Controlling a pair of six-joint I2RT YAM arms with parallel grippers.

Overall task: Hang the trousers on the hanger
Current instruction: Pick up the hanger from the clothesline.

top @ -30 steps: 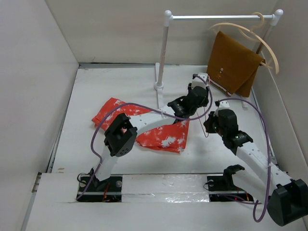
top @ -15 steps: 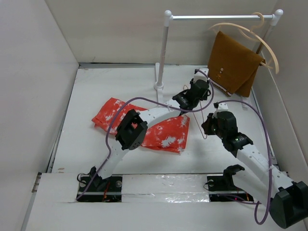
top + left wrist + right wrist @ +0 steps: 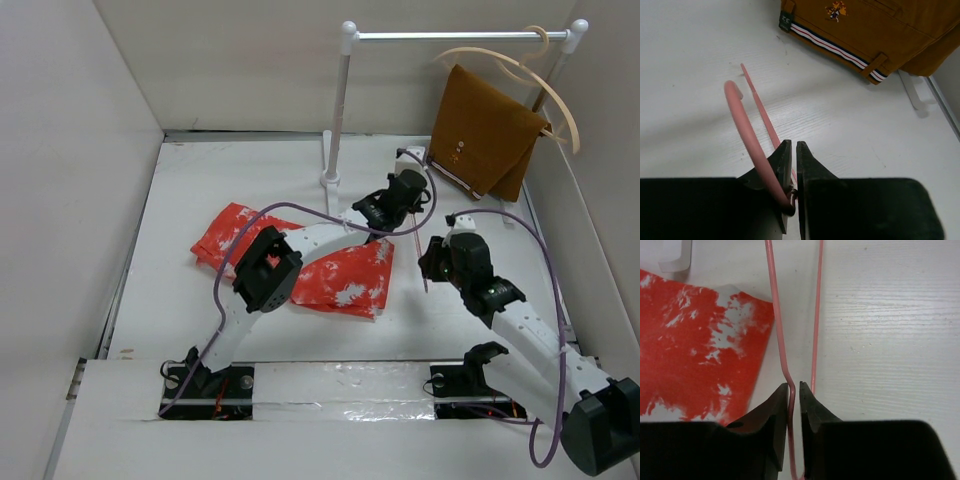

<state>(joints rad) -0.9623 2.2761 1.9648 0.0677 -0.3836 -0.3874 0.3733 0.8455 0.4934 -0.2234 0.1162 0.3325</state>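
Observation:
The pink wire hanger (image 3: 422, 255) lies between my two grippers, right of the trousers. My left gripper (image 3: 412, 185) is shut on the hanger at the base of its hook; in the left wrist view (image 3: 793, 145) the pink hook (image 3: 742, 120) curls up from the jaws. My right gripper (image 3: 437, 258) is slightly open around a thin wire of the hanger (image 3: 776, 315), jaws (image 3: 794, 386) loosely about it at a kink. The orange-red, white-splotched trousers (image 3: 340, 280) lie flat on the table under the left arm; their edge shows in the right wrist view (image 3: 695, 340).
A white rail stand (image 3: 335, 110) rises at the back. A brown folded cloth (image 3: 485, 130) hangs from a pale beige wooden hanger (image 3: 560, 100) on the rail at the right, also in the left wrist view (image 3: 865, 25). White walls enclose the table.
My left gripper has shifted a little toward the back with the hanger, and its elbow has swung right. The right gripper has barely moved.

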